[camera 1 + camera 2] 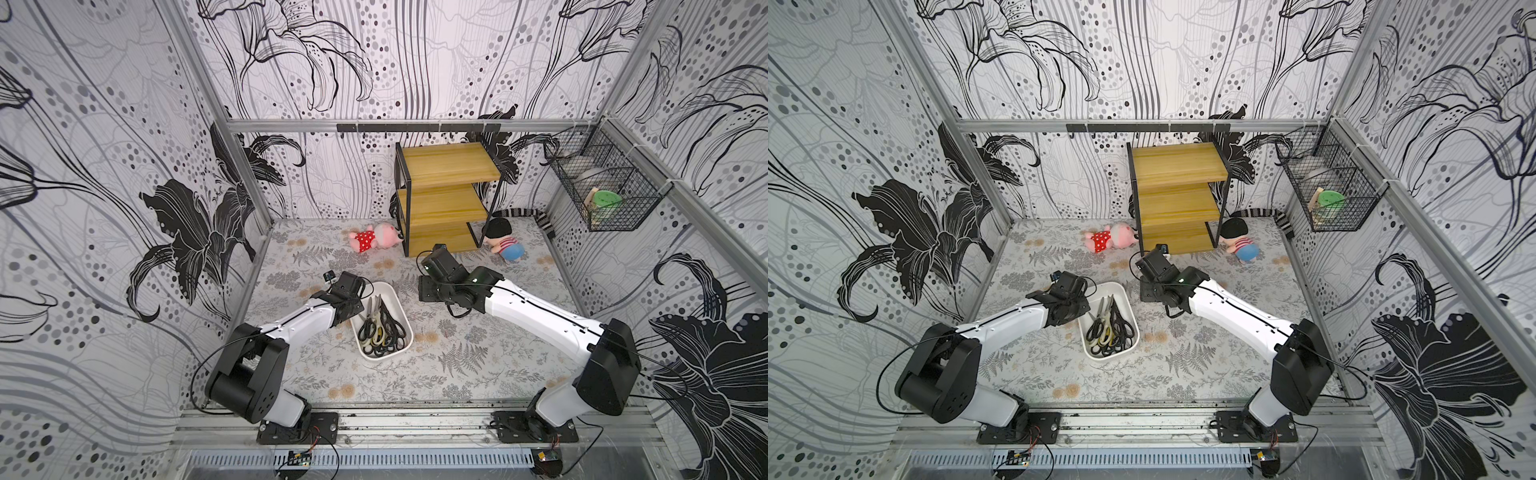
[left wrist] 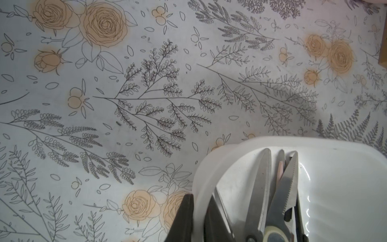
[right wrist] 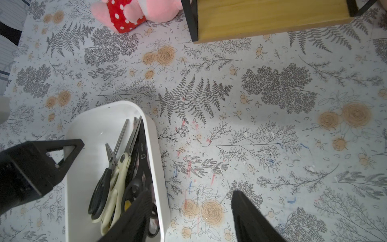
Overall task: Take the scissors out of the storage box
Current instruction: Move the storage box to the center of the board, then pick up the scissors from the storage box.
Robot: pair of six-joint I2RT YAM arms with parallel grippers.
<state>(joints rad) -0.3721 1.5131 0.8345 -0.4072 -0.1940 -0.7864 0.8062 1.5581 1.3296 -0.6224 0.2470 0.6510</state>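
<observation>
The left pincer (image 2: 199, 202) was pressed together on one long wall of the storage box (image 1: 386, 287) holding the scissors (image 1: 380, 328). The right pincer (image 3: 191, 193) hung spread over the table just right of the box.

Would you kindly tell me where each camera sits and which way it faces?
Both top views: high at the front, looking down and back over the table, box, left arm, right arm.
Left wrist: above the box end, facing down; left gripper clamps the box wall.
Right wrist: beside the box, facing down; open right gripper shows.
Shared: box and scissors in all.
</observation>
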